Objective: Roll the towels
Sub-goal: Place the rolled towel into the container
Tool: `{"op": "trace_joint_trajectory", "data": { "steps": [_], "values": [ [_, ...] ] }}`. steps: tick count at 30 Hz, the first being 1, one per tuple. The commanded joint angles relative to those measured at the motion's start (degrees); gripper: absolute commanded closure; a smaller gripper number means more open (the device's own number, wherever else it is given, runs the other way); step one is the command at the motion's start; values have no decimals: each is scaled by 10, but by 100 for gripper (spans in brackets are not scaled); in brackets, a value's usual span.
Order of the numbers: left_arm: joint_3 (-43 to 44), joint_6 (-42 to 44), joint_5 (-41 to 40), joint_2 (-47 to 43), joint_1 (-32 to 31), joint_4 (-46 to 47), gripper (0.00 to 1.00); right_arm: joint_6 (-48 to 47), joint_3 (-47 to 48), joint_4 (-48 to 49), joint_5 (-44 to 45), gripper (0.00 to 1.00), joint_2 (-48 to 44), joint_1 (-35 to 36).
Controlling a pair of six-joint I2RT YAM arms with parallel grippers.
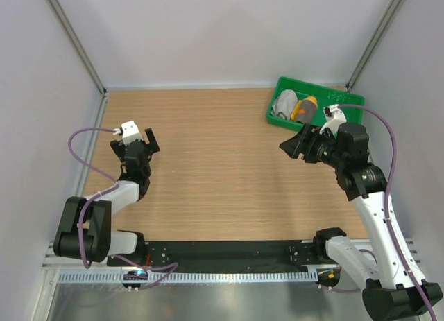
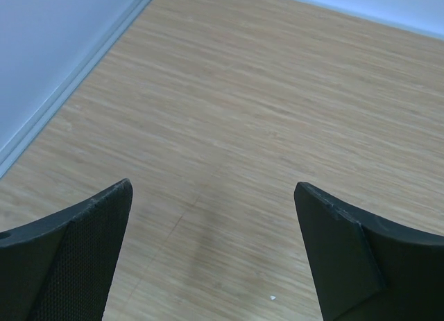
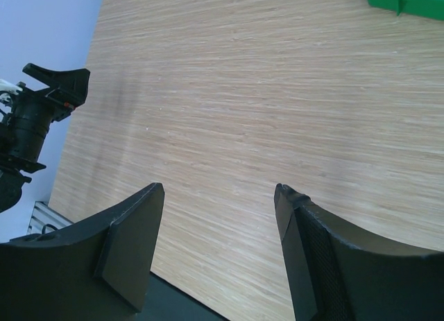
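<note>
Both towels sit in the green tray (image 1: 345, 99) at the far right corner of the surface: the grey towel (image 1: 284, 104) on its left side, the orange and yellow towel (image 1: 305, 108) just beside it, both bunched, their long axes hard to judge. The right gripper (image 1: 297, 142) hangs near the tray's near edge, jaws moderately wide and holding nothing, but aimed across bare surface toward the left edge. It likely needs to swing toward the far right. The left gripper (image 1: 135, 142), spread wide and empty, is by the left edge, well apart, so the right arm is nearer.
</note>
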Motion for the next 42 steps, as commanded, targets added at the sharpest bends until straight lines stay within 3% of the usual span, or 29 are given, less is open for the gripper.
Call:
{"op": "trace_joint_trajectory", "data": {
  "steps": [1, 2, 3, 6, 8, 9, 11, 12, 14, 18, 21, 27, 35, 42],
  "values": [
    [-24, -5, -80, 8, 3, -15, 0, 2, -3, 13, 1, 28, 4, 2],
    [-29, 6, -71, 21, 8, 30, 0, 4, -10, 23, -3, 28, 10, 3],
    [-18, -4, -46, 6, 12, -15, 0, 6, -14, 30, -3, 28, 13, 3],
    [-67, 23, 22, 12, 15, 94, 0, 16, -31, 60, -4, 28, 24, 3],
    [-69, 32, 25, 65, 24, 181, 0, 22, -42, 84, -8, 28, 30, 3],
    [-63, 49, 99, 92, 32, 188, 0, 31, -47, 93, -11, 28, 34, 3],
    [-57, 20, 127, 72, 53, 133, 0, 42, -65, 129, -20, 28, 35, 3],
    [-73, 15, 134, 77, 64, 171, 0, 56, -71, 140, -20, 26, 34, 4],
    [-92, 9, 122, 95, 65, 232, 0, 60, -90, 176, -31, 24, 35, 5],
    [-96, 13, 112, 96, 60, 232, 0, 58, -108, 202, -10, 16, 31, 5],
    [-97, 15, 112, 95, 57, 231, 0, 60, -110, 188, 33, 0, 26, 5],
    [-96, 15, 112, 96, 57, 230, 0, 63, -117, 185, 146, 0, 56, 4],
    [-96, 15, 112, 96, 57, 230, 0, 48, -182, 301, 288, 0, 33, 5],
    [-96, 16, 113, 96, 57, 230, 0, 10, -162, 296, 376, 2, 63, 4]
  ]
}}
